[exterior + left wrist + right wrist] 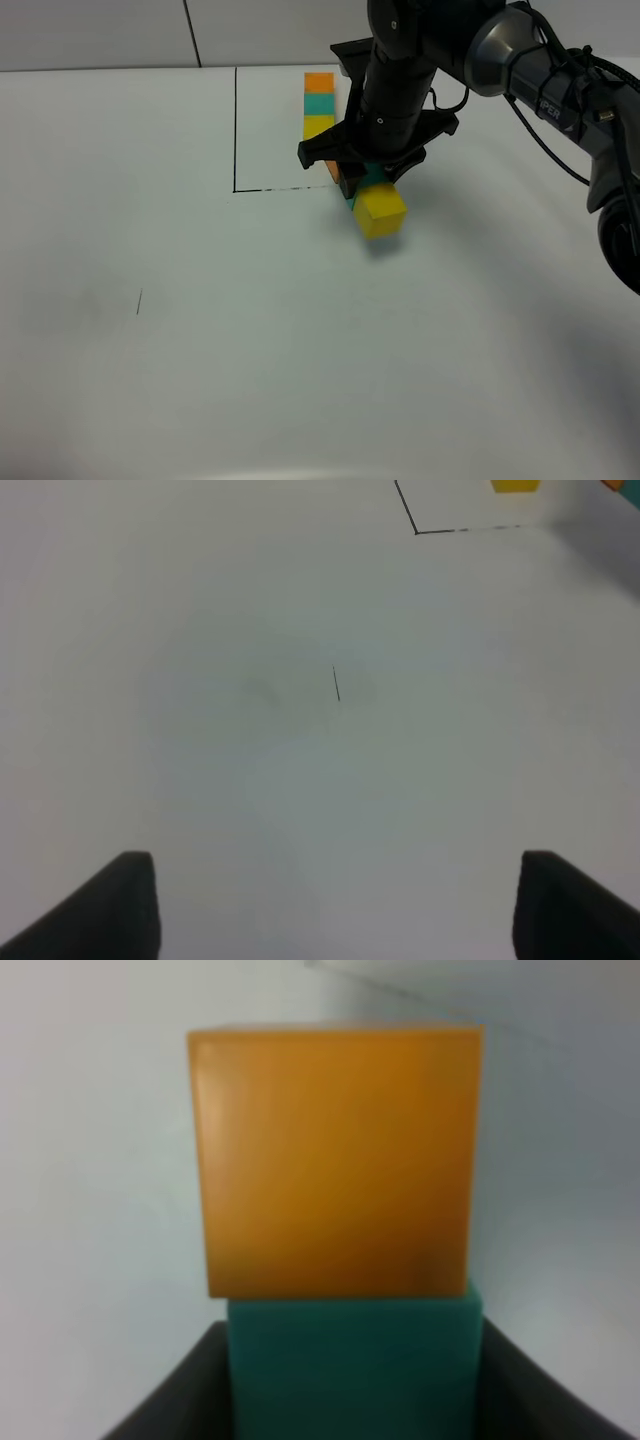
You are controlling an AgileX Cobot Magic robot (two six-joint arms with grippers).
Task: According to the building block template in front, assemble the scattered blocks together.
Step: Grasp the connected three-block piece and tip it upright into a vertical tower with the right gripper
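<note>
The building block template (319,103) is a row of orange, teal and yellow cubes inside a thin black frame (235,130) at the back. Just in front of it my right gripper holds the scattered blocks up off the table, close together in a slanted line. The orange cube (333,172) is mostly hidden under my right gripper (358,182). The teal cube (373,178) comes after it, then the yellow cube (381,213). In the right wrist view the teal cube (355,1365) sits between the dark fingers (175,1395), pressed against the orange cube (335,1160). My left gripper (335,910) is open and empty over bare table.
The white table (200,330) has a short pen mark (139,300), also seen in the left wrist view (336,683). The frame's corner (416,530) and the template's yellow end (515,485) show there too. The right arm (540,75) reaches in from the right.
</note>
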